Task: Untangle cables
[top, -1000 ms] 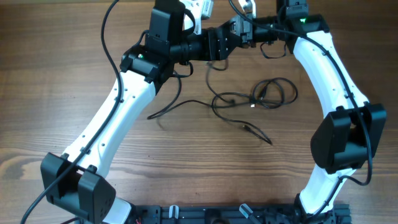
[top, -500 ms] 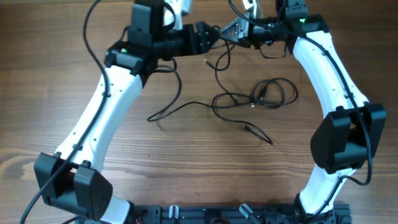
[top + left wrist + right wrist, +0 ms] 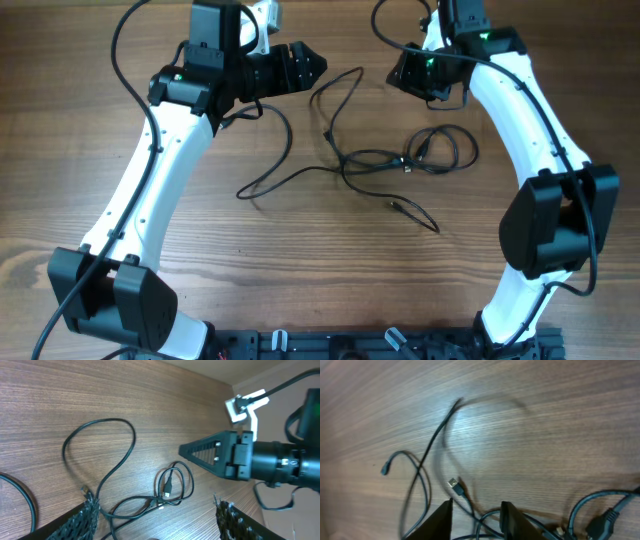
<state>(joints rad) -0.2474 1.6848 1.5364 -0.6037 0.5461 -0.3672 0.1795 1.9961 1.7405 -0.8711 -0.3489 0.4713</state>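
Separated since one second earlier: left gripper (image 3: 316,64) and right gripper (image 3: 398,75), then tip to tip at far centre, now well apart, one shifted left, the other drawn back right. Left arm likewise swung left. Dropped between them: one strand of the cables (image 3: 372,156), earlier running up to the meeting point, now arching up from the wooden table (image 3: 300,285) as an open loop (image 3: 100,420) in the gap between the two grippers. Left fingers (image 3: 85,520): set wide, gripping nothing, with the loop and the rest of the cables on the table beyond them. Right fingers (image 3: 437,520): parted by a narrow gap, closed on nothing, raised over a strand ending in a silver-tipped plug (image 3: 453,483). Remaining cables: unmoved, at centre, nearer than both grippers. Small coil (image 3: 421,147): right of centre, just inside the right arm, joined to the loop where several strands cross. Long strand (image 3: 268,181): trailing from that crossing toward the left, passing near the left arm, its end free on the table. Short strand (image 3: 415,214): nearest of all, ending in a dark plug pointing near and right, clear of both arms
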